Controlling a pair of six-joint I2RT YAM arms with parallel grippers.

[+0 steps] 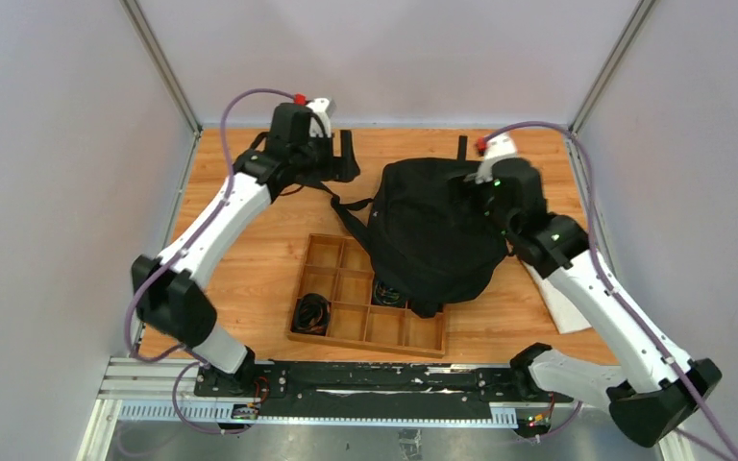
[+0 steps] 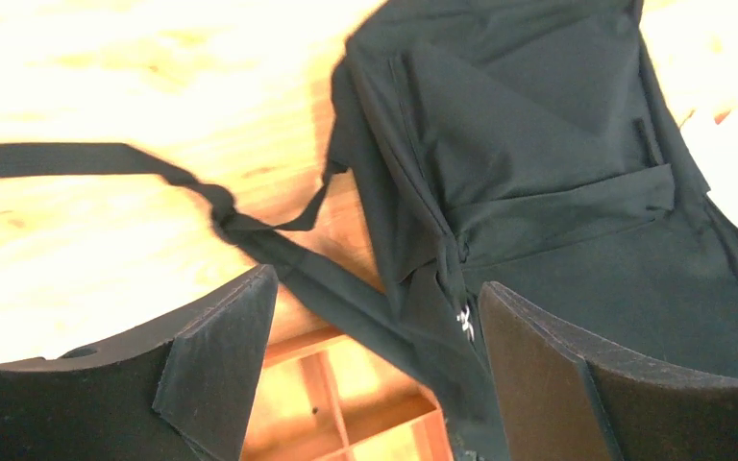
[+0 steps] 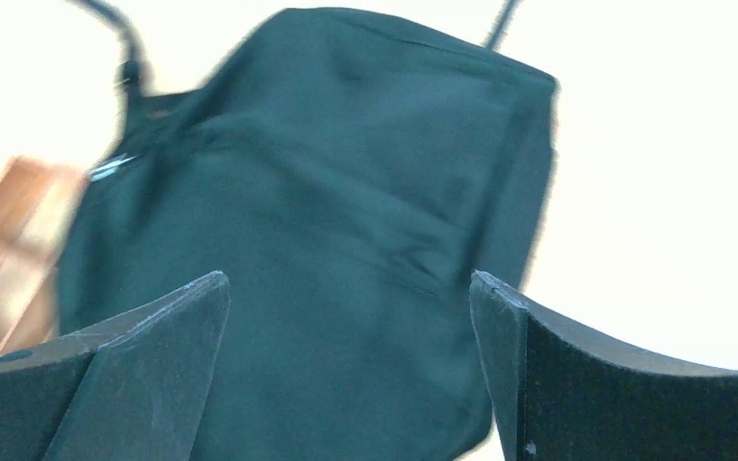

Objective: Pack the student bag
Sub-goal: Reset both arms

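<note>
The student bag (image 1: 432, 230), a floppy all-black backpack, lies in a heap on the wooden table with its lower edge over the wooden tray (image 1: 346, 288). One long strap (image 2: 77, 158) trails away to the left. My left gripper (image 2: 375, 322) hovers open above the strap near the bag's left side, and nothing is pinched between its pads. At the bag's right shoulder my right gripper (image 3: 349, 293) also stands open, with the bag's fabric (image 3: 327, 211) below it and nothing held.
The compartment tray holds a coiled black cable (image 1: 310, 312) at its front left, and a dark item (image 1: 389, 291) shows under the bag's edge. A white sheet (image 1: 557, 298) lies at the right. Grey walls enclose the table.
</note>
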